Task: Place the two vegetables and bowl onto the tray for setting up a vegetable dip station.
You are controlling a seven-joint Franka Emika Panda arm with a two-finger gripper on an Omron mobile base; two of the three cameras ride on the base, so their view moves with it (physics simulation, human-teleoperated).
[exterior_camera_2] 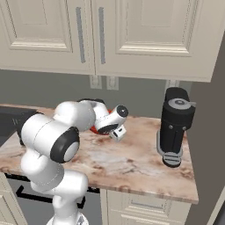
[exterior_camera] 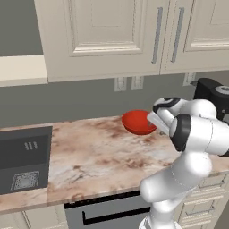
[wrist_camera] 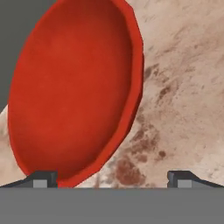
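The red bowl (exterior_camera: 137,121) sits upright on the marble counter (exterior_camera: 98,156), near the back wall. Seen from the hand, the bowl (wrist_camera: 74,92) looms large and close. My gripper (wrist_camera: 113,179) is open, its two fingertips (wrist_camera: 43,178) wide apart, just short of the bowl's near rim. The left tip is level with the rim and the right tip is over bare counter. Nothing is held. In the right base view my arm covers most of the bowl, leaving a red sliver (exterior_camera_2: 93,129). The tray and the two vegetables are out of view.
A black coffee machine (exterior_camera_2: 176,127) stands at the counter's right end, close to the side wall. A dark grey sink occupies the left end. Wall cabinets (exterior_camera: 103,36) hang above. Bare marble lies between the bowl and the front edge.
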